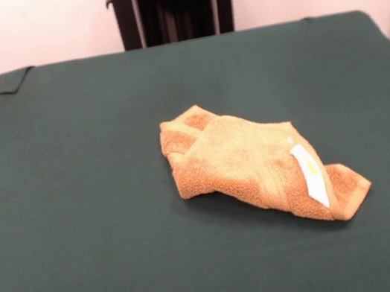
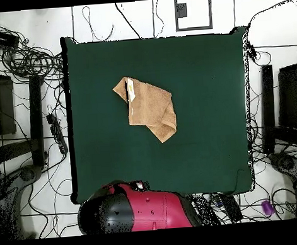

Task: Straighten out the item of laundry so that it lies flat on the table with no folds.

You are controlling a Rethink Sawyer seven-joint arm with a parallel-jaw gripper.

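The orange-tan towel (image 1: 246,159) lies crumpled and folded over itself on the dark green table (image 1: 78,212), a little right of centre in the front view. Its white care label (image 1: 310,175) faces up near the lower right corner. In the overhead view the towel (image 2: 149,107) lies left of the table's (image 2: 207,111) centre, with the label (image 2: 131,89) at its upper left. No gripper shows in either view. Only the red and black arm body (image 2: 138,210) shows, drawn back at the table's bottom edge.
The black pedestal (image 1: 174,4) stands behind the table's far edge. Cables and equipment (image 2: 27,66) lie on the floor around the table. Green cloth surrounds the towel on all sides.
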